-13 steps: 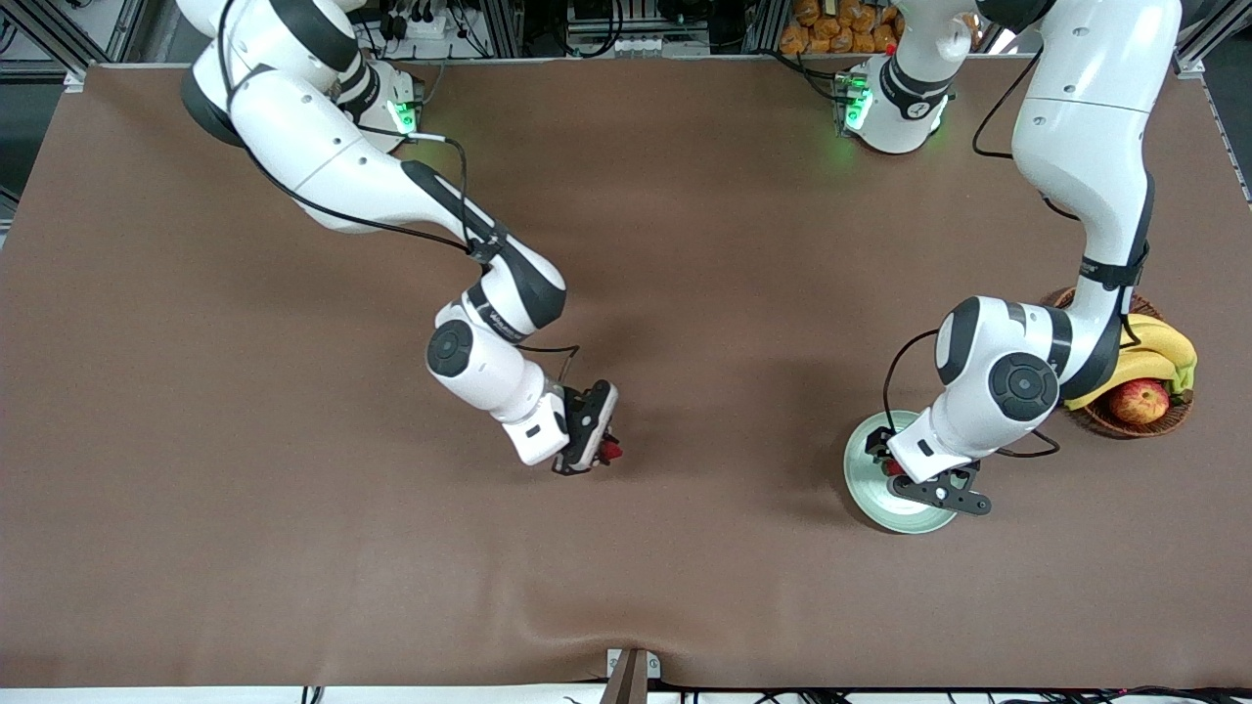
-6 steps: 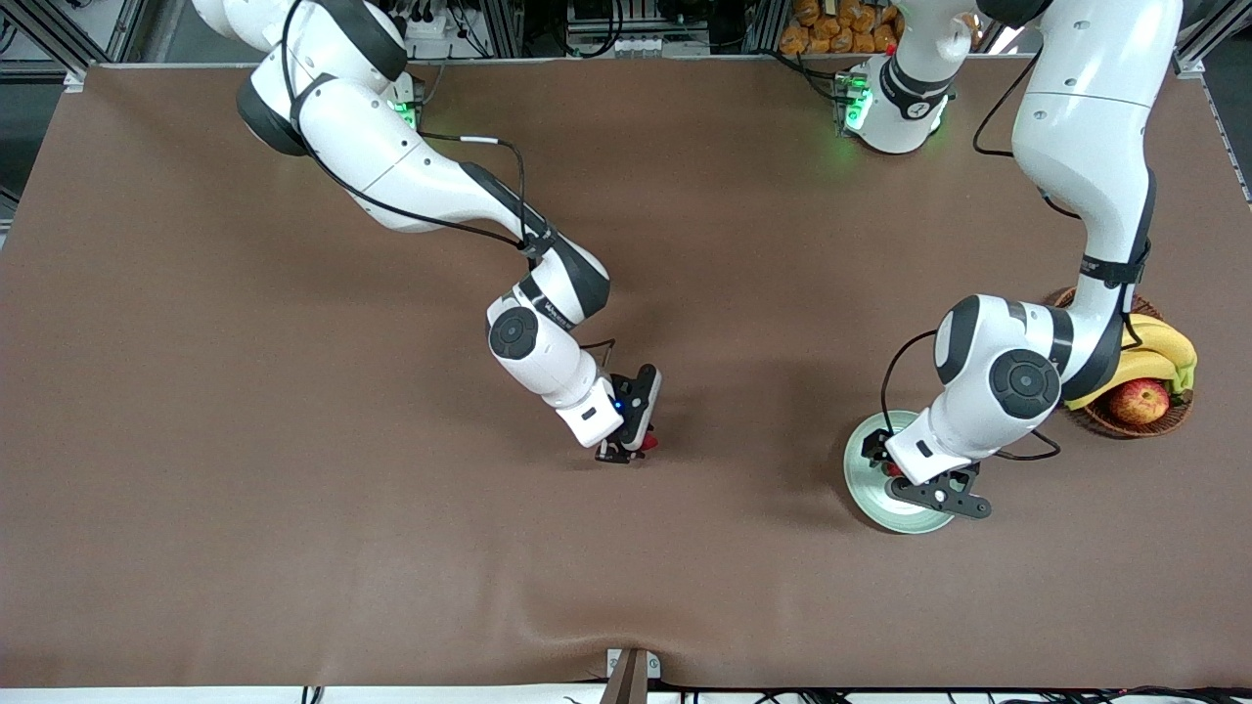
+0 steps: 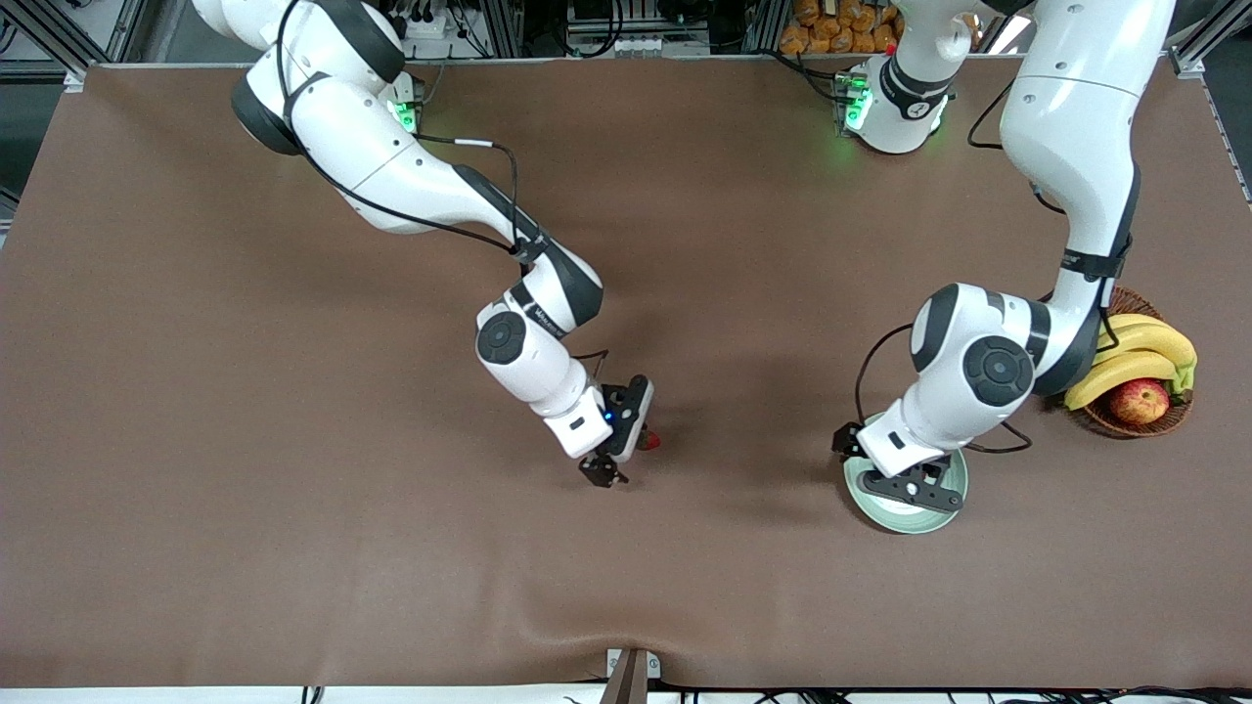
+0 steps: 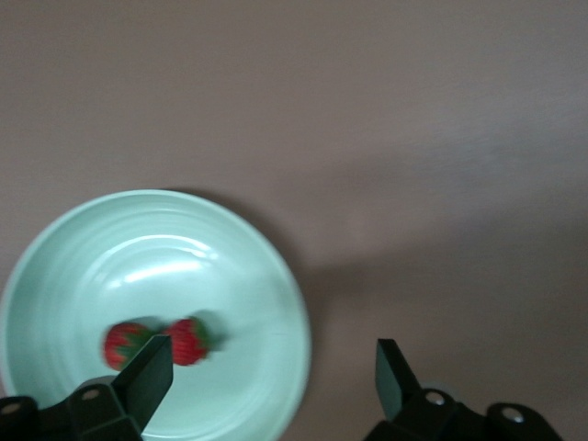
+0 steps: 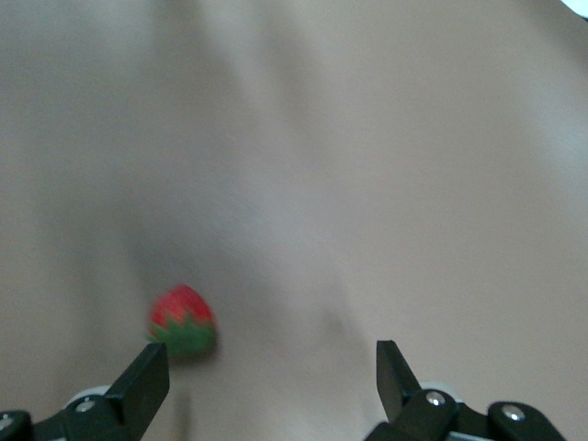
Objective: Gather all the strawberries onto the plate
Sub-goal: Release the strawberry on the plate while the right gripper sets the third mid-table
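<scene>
Two strawberries (image 4: pixel 124 344) (image 4: pixel 188 340) lie side by side in the pale green plate (image 4: pixel 184 239). In the front view the left arm's hand covers them. My left gripper (image 4: pixel 273 369) (image 3: pixel 905 487) hangs open over the plate's edge (image 3: pixel 915 526), holding nothing. A third strawberry (image 3: pixel 648 441) (image 5: pixel 182 320) lies on the brown table near its middle, well away from the plate, toward the right arm's end. My right gripper (image 3: pixel 618 462) (image 5: pixel 269 369) hovers open just above the table beside this berry, which sits off one fingertip (image 5: pixel 147 372), outside the jaws.
A brown wicker basket (image 3: pixel 1105 422) with bananas (image 3: pixel 1135 352) and a red-yellow apple (image 3: pixel 1140 401) stands beside the plate at the left arm's end. A small bracket (image 3: pixel 631 670) sits at the table's front edge. The brown cloth has low wrinkles near it.
The right arm carried a strawberry toward the plate's end of the table, then opened; the berry now lies on the cloth. The left hand shifted slightly over the plate.
</scene>
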Controlling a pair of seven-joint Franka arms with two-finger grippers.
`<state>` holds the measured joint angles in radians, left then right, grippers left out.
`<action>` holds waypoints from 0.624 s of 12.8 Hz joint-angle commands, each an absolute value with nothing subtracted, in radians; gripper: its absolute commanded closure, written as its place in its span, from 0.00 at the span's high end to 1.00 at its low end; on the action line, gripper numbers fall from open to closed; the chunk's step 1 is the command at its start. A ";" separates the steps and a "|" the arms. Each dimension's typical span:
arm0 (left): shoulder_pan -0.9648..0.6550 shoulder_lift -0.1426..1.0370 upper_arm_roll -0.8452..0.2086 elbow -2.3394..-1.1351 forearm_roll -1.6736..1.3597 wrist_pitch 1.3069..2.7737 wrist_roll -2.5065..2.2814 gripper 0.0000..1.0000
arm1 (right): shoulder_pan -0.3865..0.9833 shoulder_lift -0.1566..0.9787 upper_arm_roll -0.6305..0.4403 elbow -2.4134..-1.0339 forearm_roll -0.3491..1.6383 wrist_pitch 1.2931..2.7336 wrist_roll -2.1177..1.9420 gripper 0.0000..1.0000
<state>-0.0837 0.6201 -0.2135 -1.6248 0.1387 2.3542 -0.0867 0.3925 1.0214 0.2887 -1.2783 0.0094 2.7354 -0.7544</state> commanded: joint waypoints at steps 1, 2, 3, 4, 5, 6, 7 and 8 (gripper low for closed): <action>-0.090 0.595 -0.251 -1.629 0.147 2.333 -0.164 0.99 | 0.298 0.961 0.299 -1.330 0.023 2.671 -0.775 1.00; -0.092 0.597 -0.265 -1.620 0.150 2.335 -0.185 0.99 | 0.273 0.933 0.299 -1.356 0.023 2.655 -0.775 1.00; -0.094 0.603 -0.282 -1.617 0.152 2.335 -0.199 0.99 | 0.244 0.904 0.299 -1.385 0.023 2.649 -0.773 1.00; -0.107 0.612 -0.288 -1.599 0.152 2.335 -0.202 0.99 | 0.214 0.876 0.299 -1.420 0.023 2.649 -0.775 1.00; -0.133 0.623 -0.288 -1.576 0.149 2.335 -0.202 0.98 | 0.184 0.852 0.299 -1.451 0.021 2.649 -0.778 1.00; -0.161 0.630 -0.287 -1.563 0.147 2.335 -0.224 0.98 | 0.151 0.826 0.299 -1.485 0.021 2.652 -0.781 1.00; -0.191 0.643 -0.287 -1.560 0.152 2.335 -0.270 0.98 | 0.115 0.783 0.299 -1.529 0.021 2.652 -0.781 1.00; -0.218 0.656 -0.284 -1.545 0.156 2.335 -0.303 0.98 | 0.086 0.723 0.299 -1.592 0.021 2.649 -0.781 1.00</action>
